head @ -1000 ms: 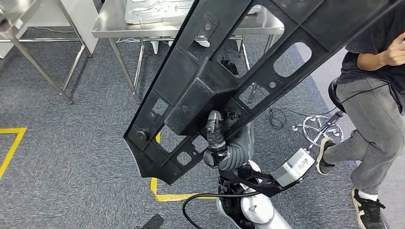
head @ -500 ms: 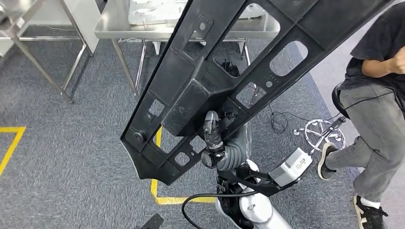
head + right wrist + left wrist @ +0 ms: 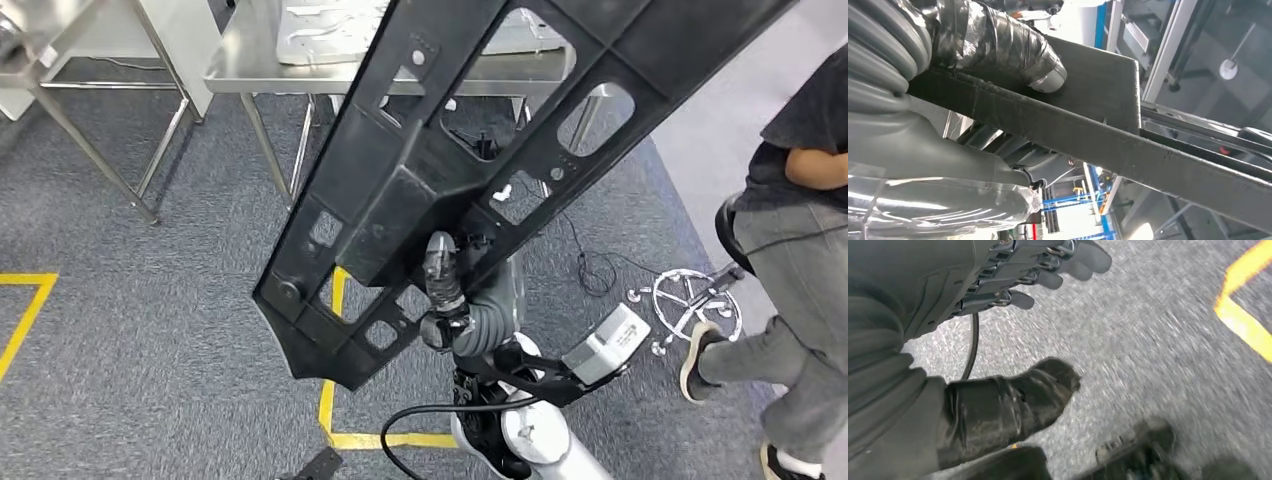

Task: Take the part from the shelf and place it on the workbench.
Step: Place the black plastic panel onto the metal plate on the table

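one hand carries the load: the right hand [image 3: 447, 285] is clamped on the black part [image 3: 420, 190], thumb over the top face and fingers [image 3: 948, 200] under a rib, wrist cover just below it in the head view. the part is big, flat and latticed, held tilted, its low pointed end near the robot's body and its long end running up and away past the picture's top right.

left hand [image 3: 1013, 340] hangs down by the robot's side over the carpet, holding nothing, fingers [image 3: 1068, 265] loosely apart from the thumb.

what changed over the last second: the whole floor scene slid in the head view, the yellow floor tape [image 3: 340, 400] dropped lower and the steel workbench [image 3: 250, 60] at the top now shows more of its surface, while the part sits the same in the grip. reads as the robot walking or turning with the part, not the things moving. so pickup looks done, carry under way, placing not yet done.

farther out, a person [image 3: 800, 250] on the right has slid toward the picture edge; a chair base [image 3: 690, 300] sits near their feet.
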